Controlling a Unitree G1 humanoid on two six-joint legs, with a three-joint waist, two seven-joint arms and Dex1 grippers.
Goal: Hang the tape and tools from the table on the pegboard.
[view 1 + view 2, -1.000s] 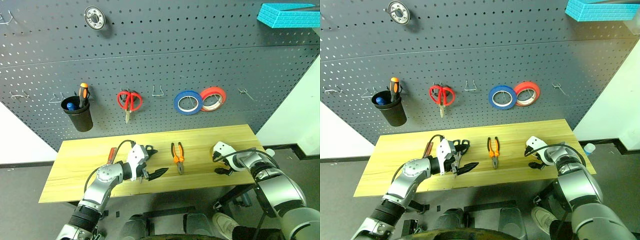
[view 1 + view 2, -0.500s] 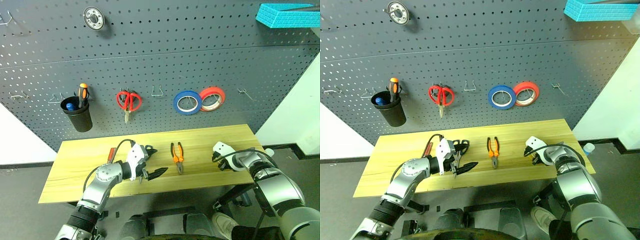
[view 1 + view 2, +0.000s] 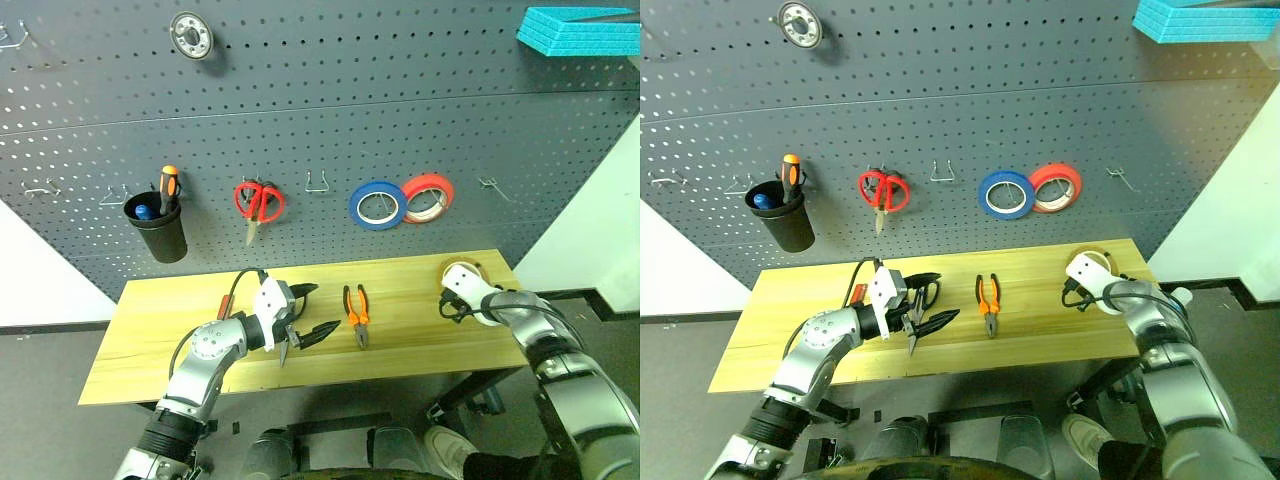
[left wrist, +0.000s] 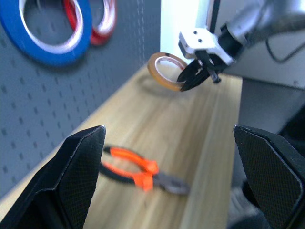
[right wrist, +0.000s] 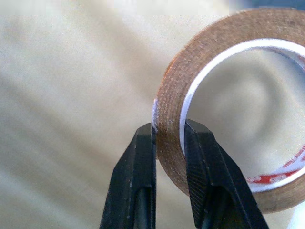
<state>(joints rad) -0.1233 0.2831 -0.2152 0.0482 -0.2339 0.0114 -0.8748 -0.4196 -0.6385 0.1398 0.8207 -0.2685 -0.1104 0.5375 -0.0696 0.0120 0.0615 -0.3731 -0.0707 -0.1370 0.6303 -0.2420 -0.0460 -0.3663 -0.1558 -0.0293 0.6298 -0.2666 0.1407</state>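
Note:
My right gripper is shut on the rim of the tan tape, and the roll hangs tilted a little above the right end of the table. Over the table's middle left, my left gripper stands open and holds nothing. The dark-handled scissors lie under it, partly hidden. The orange-and-black pliers lie flat at the table's centre. The red-handled screwdriver shows behind my left forearm. The grey pegboard rises behind the table.
On the pegboard hang a black cup with an orange-handled screwdriver, red scissors, a blue roll and a red roll. Bare hooks sit between and beside them. A teal block is at the top right.
My right gripper has closed on the tape and lifted it off the table, tilting it. My left gripper has risen slightly, still open.

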